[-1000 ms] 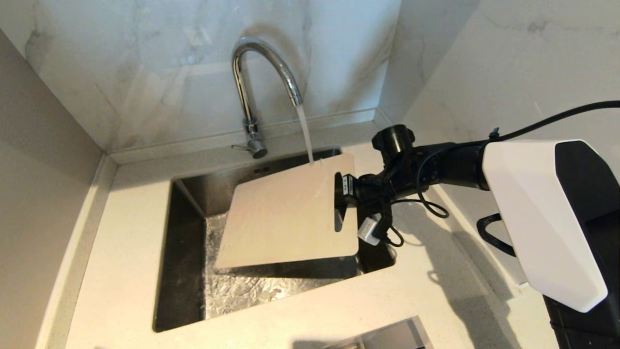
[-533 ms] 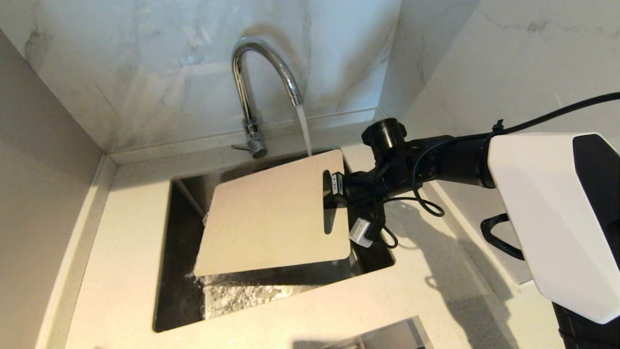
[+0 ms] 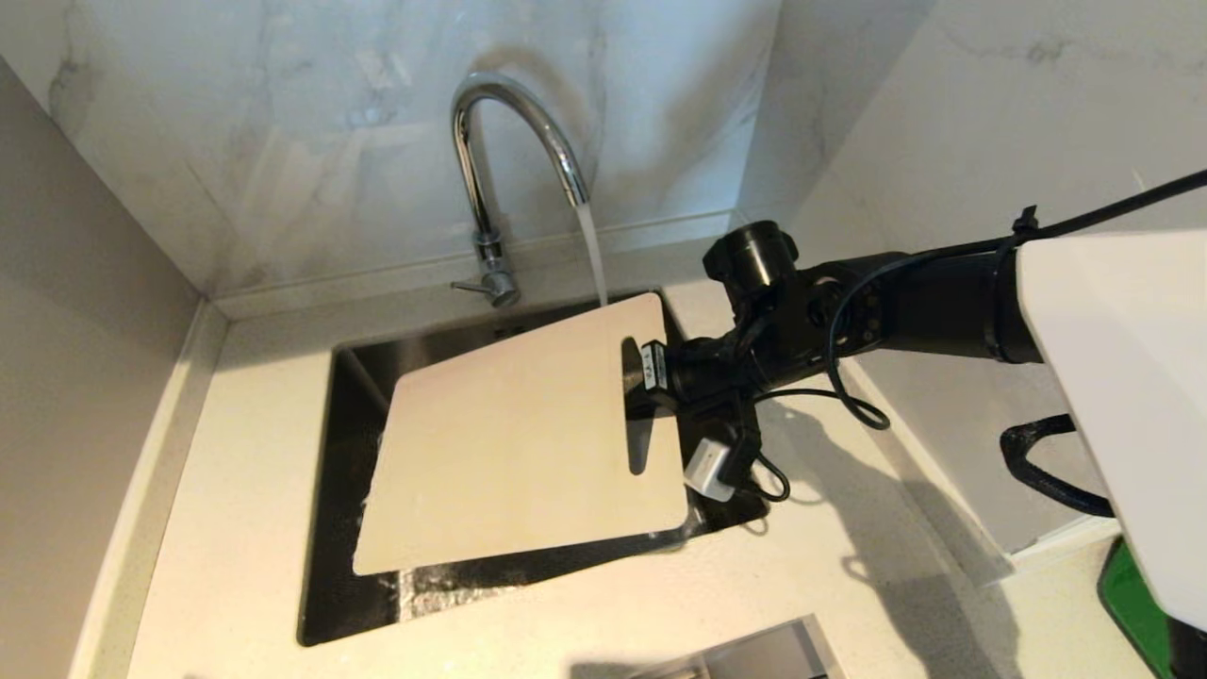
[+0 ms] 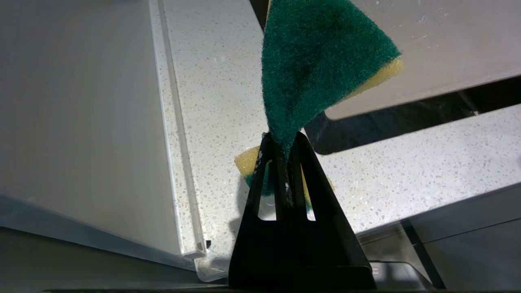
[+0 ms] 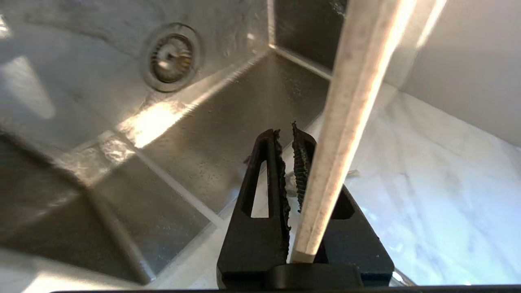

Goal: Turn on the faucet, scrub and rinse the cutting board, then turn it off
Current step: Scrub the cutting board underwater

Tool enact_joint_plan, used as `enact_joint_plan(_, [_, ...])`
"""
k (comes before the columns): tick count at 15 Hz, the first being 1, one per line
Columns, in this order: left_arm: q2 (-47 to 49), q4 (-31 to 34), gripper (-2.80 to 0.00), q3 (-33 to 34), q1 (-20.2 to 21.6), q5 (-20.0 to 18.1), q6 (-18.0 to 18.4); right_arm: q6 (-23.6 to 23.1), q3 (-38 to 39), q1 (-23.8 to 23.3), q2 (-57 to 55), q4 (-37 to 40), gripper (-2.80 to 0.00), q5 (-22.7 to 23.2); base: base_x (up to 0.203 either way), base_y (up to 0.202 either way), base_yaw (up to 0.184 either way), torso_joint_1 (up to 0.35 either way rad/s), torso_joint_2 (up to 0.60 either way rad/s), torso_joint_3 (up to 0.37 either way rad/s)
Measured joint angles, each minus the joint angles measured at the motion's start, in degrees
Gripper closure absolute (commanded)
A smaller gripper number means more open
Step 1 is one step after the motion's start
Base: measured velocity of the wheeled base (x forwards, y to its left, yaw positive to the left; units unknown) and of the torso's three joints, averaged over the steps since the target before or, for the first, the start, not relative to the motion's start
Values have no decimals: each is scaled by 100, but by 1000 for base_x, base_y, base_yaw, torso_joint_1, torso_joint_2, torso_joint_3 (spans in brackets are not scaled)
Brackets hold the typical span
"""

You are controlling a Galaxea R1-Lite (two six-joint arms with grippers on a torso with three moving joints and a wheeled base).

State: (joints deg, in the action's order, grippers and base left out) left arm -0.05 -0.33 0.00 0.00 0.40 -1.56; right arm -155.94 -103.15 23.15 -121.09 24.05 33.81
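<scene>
The chrome faucet (image 3: 514, 141) stands behind the sink (image 3: 344, 528) with its side lever (image 3: 469, 286) pointing left. Water (image 3: 592, 250) runs from the spout down to the far right corner of the cutting board (image 3: 509, 443). The pale beige board hangs tilted over the basin, and my right gripper (image 3: 651, 377) is shut on its short end by the handle slot. In the right wrist view the board (image 5: 354, 101) shows edge-on at the right gripper (image 5: 286, 134). My left gripper (image 4: 283, 140), outside the head view, is shut on a green and yellow sponge (image 4: 321, 61) near the board's corner (image 4: 447, 49).
A speckled countertop (image 3: 236, 471) surrounds the steel basin, whose drain (image 5: 171, 57) lies under the board. Marble walls close in at the back and right, and a plain wall (image 3: 85, 330) at the left. A metal recess (image 3: 754, 655) sits at the near edge.
My right arm has swung the board to the left and nearer, so it now covers more of the basin. Water keeps running, now at the board's far corner.
</scene>
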Motion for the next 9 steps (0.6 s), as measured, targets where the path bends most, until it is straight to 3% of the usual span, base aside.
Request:
enact_joint_plan(2, [0, 0, 0, 0, 0, 1, 2, -13, 318, 9, 213, -2, 0, -249, 0, 0, 0, 0, 0, 0])
enact_joint_plan(9, [0, 2, 0, 0, 0, 1, -44, -30, 459, 11, 380, -9, 0, -290, 0, 0, 0, 0, 0, 0])
